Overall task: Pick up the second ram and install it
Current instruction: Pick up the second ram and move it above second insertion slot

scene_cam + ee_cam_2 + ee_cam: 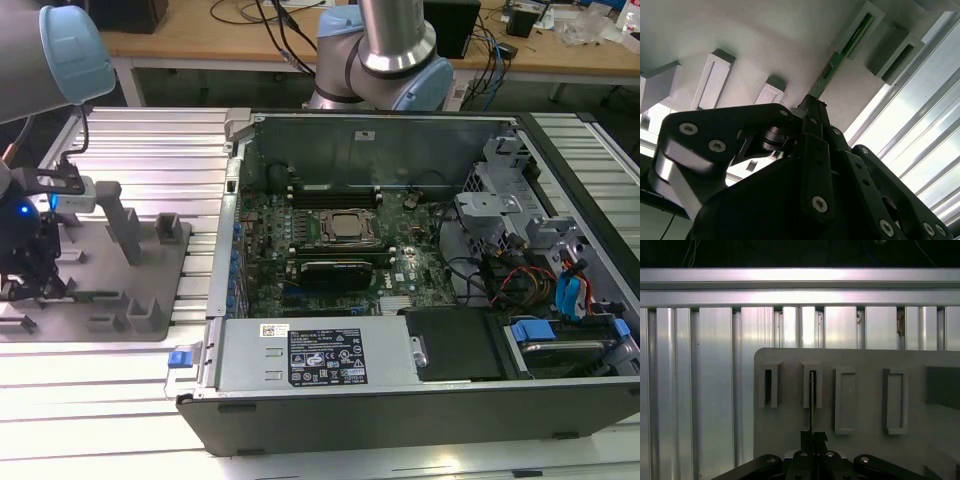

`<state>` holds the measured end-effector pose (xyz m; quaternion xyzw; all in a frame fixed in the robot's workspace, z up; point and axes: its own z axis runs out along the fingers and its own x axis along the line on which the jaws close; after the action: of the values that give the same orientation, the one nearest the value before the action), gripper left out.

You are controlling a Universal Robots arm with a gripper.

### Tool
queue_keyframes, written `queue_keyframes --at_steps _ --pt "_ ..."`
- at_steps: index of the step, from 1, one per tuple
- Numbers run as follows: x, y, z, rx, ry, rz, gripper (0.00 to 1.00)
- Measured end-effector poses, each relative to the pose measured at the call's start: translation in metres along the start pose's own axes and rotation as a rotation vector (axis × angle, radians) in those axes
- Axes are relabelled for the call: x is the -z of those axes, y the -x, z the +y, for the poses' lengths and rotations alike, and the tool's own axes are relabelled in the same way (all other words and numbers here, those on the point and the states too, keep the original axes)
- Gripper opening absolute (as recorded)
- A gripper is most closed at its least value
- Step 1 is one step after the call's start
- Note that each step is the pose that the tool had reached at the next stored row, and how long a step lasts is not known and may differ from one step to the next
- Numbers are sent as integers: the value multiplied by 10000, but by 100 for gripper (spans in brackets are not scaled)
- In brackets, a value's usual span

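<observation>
The gripper (38, 288) stands at nine o'clock in the exterior view, well apart from the open computer case (330, 400) at the centre. The arm's base (385, 60) rises at twelve o'clock behind the case. A grey arm link with a blue-capped joint (75, 50) hangs at ten o'clock, and below it the wrist points straight down at a grey holder tray (95, 265). The tray lies on the ribbed aluminium table (150, 150) and carries a tall upright post (125, 232) at about two o'clock from the gripper.

In both wrist views the jaws are together, clamped on the middle of the second ram (840, 55) (810, 407). It is a thin green stick seen edge-on. From the fingertips (812, 112) it runs across the tray face, and its far end sits in a narrow slotted pocket (812, 385) of the tray. That pocket is one in a row of raised pockets. The stick lies in line with the pocket, not tilted to either side.

Inside the case the motherboard (300, 295) lies flat, with the processor socket (345, 228) at its middle. Long black slots (335, 190) lie just at twelve o'clock of the socket. A labelled metal cover (320, 355) spans the case at six o'clock.
</observation>
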<state>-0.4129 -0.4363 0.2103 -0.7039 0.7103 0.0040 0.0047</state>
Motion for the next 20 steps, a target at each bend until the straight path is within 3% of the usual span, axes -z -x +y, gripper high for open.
queue_keyframes --at_steps 4,9,20 --pt "36 1 0 0 -1 0 9" --pt "137 8 0 1 -1 0 9" --pt "434 51 0 0 0 0 9"
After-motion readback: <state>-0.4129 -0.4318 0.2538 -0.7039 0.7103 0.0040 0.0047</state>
